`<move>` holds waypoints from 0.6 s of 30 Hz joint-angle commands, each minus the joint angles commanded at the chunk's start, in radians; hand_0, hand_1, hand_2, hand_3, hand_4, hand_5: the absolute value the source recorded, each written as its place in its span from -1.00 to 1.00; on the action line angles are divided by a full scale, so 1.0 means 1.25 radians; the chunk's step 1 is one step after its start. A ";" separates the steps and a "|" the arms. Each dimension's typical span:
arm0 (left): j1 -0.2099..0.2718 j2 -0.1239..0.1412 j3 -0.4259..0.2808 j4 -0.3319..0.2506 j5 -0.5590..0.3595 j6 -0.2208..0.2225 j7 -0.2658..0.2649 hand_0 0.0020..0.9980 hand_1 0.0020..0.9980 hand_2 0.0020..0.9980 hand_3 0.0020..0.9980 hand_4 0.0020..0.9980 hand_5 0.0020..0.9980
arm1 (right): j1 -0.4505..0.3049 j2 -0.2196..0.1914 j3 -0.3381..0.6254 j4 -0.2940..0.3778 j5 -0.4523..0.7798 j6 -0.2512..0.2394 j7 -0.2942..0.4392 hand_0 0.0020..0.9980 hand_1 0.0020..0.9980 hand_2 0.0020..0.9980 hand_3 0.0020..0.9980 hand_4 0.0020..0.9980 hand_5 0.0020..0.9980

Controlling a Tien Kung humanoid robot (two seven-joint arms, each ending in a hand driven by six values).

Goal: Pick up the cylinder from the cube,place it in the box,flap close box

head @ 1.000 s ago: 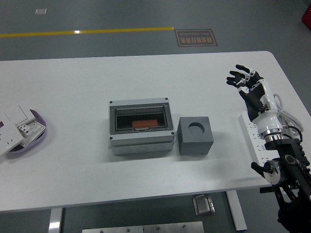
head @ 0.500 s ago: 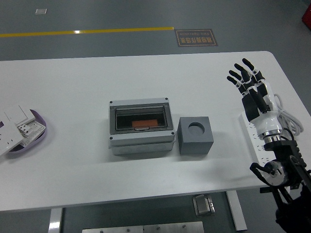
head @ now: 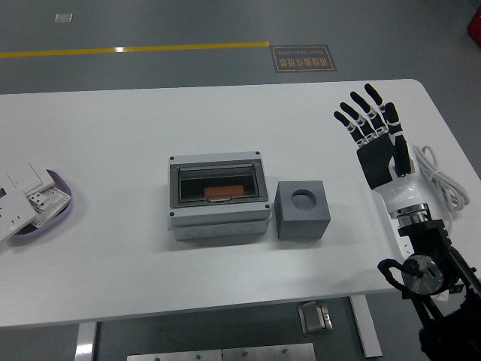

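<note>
Over the last second the right hand [head: 373, 135] has uncurled and drifted left, toward the middle of the table; its fingers [head: 359, 120] are now spread wide, palm showing, holding nothing. It hovers above the white table [head: 113, 135], well to the right of the grey cube [head: 302, 210]. The cube's round socket looks empty, so the cylinder is no longer seated there. An orange piece [head: 224, 192] lies inside the grey box [head: 218, 197], just left of the cube; I judge this to be the cylinder, already placed. The box's clear flap appears to lie down over it, though I cannot tell if it is latched. By that reading, little or nothing remains. The left hand is out of view.
</note>
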 joint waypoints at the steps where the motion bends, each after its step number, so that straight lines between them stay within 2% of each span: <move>1: 0.000 0.000 0.003 0.000 -0.005 0.002 -0.005 0.20 0.17 0.12 0.20 0.34 -0.44 | -0.001 0.000 0.001 0.001 0.003 0.002 0.001 0.55 0.39 0.42 0.50 0.94 0.10; 7: 0.000 -0.003 0.013 0.000 -0.029 0.015 -0.037 0.20 0.17 0.12 0.20 0.34 -0.44 | -0.006 0.000 0.016 0.007 0.013 0.011 0.007 0.55 0.39 0.42 0.50 0.94 0.10; 8: -0.001 -0.003 0.014 0.000 -0.033 0.020 -0.048 0.19 0.14 0.09 0.18 0.32 -0.45 | -0.007 0.000 0.020 0.007 0.013 0.011 0.008 0.54 0.39 0.42 0.47 0.95 0.21; 12: -0.008 -0.007 0.007 0.000 -0.040 0.030 -0.073 0.19 0.14 0.09 0.18 0.32 -0.45 | -0.009 0.000 0.038 0.009 0.006 0.007 0.004 0.54 0.39 0.42 0.47 0.95 0.21; 13: -0.010 -0.008 0.000 0.000 -0.037 0.029 -0.065 0.19 0.14 0.09 0.18 0.32 -0.45 | -0.009 0.000 0.041 0.009 0.004 0.006 0.003 0.54 0.39 0.42 0.47 0.95 0.21; 14: -0.013 -0.009 -0.011 0.000 -0.029 0.024 -0.050 0.17 0.12 0.07 0.16 0.29 -0.50 | -0.010 0.000 0.045 0.009 0.002 0.003 0.004 0.49 0.35 0.40 0.43 1.00 0.80; 18: -0.027 -0.009 -0.055 0.000 0.019 -0.011 0.022 0.17 0.12 0.07 0.16 0.29 -0.50 | -0.010 0.004 0.052 0.010 -0.005 -0.016 0.014 0.49 0.35 0.40 0.43 1.00 0.80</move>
